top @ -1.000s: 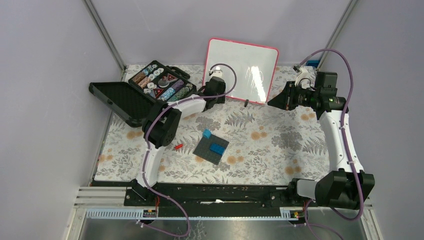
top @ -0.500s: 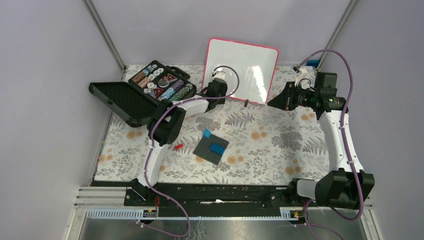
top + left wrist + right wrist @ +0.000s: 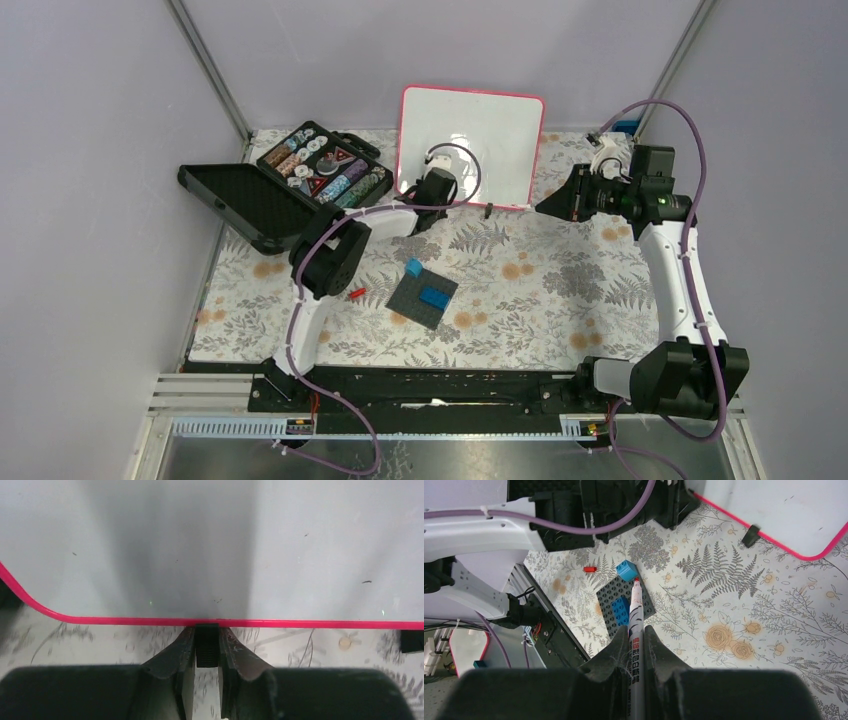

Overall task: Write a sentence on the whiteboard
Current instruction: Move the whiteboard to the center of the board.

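Pale lilac walls close in a table spread with a floral cloth (image 3: 560, 290), and I run both arms from its near edge.

The change is at the back. A second ago the board (image 3: 500, 150) stood skewed, with its right side lower in the top view. Now it has swung round and slid a little left, so its top edge runs nearly level and it faces the arms more squarely. My left claw (image 3: 206, 639) did that. Its fingers are pinched narrow on a black clip (image 3: 206, 652) under the pink lower frame, and the second clip (image 3: 490, 209) sits on the same frame to its right.

My right claw (image 3: 631, 635) has not shifted. It hangs off the board's right edge, well apart from it, and is clamped on a marker (image 3: 633, 615). The red tip is bare and points across the table rather than at the white face.

I read this as setting-up nearly done. The board is steadied and better placed, but no writing shows on it, only a few specks, so every word remains. Next I would need to turn the right wrist until the tip meets the face.

To the left lies an open case (image 3: 322, 170) of small round items. Mid-table sit a dark plate (image 3: 423, 310) with blue blocks and a small red piece (image 3: 356, 293).
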You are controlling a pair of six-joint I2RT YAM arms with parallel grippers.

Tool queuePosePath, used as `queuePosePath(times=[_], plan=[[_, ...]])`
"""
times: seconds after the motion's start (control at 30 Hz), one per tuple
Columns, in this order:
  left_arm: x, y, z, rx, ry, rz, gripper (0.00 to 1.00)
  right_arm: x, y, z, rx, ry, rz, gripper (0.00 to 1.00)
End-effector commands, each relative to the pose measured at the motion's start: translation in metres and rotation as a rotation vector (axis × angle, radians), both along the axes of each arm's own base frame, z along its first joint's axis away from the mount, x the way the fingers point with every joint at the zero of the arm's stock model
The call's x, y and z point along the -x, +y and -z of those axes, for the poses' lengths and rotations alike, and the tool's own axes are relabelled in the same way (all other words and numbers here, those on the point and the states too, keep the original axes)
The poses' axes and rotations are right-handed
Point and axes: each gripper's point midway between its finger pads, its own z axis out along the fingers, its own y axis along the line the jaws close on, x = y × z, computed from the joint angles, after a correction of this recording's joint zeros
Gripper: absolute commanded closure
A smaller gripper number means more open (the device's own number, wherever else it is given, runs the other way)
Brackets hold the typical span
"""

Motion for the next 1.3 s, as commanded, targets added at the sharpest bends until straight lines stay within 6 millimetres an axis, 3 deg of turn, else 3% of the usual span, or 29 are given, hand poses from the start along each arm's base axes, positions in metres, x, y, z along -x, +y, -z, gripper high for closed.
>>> queuePosePath(times=[0.0, 0.23, 0.4, 0.67, 0.83, 1.0, 1.1, 1.27], plan=[[0.022, -0.003, -0.044, 0.064, -0.048, -0.07, 0.92, 0.003, -0.001, -0.018, -0.014, -0.058, -0.003, 1.0], [0.071, -0.016, -0.009, 0.066, 0.121, -0.102, 0.93, 0.005, -0.003, -0.025, -0.021, -0.073, 0.008, 1.0], [0.106, -0.038, 0.014, 0.11, 0.246, -0.065, 0.93, 0.007, -0.006, -0.028, -0.025, -0.081, 0.016, 1.0], [0.127, -0.086, -0.001, 0.229, 0.3, 0.034, 0.75, 0.006, -0.01, -0.034, -0.039, -0.091, 0.022, 1.0], [0.134, -0.106, 0.005, 0.214, 0.321, 0.078, 0.68, 0.005, -0.013, -0.039, -0.048, -0.1, 0.026, 1.0], [0.142, -0.122, 0.008, 0.244, 0.377, 0.125, 0.51, 0.008, -0.016, -0.046, -0.055, -0.108, 0.028, 1.0], [0.152, -0.132, -0.002, 0.275, 0.396, 0.215, 0.45, 0.009, -0.019, -0.05, -0.057, -0.115, 0.03, 1.0], [0.165, -0.133, -0.046, 0.305, 0.311, 0.398, 0.37, 0.005, -0.028, -0.06, -0.072, -0.13, 0.049, 1.0]])
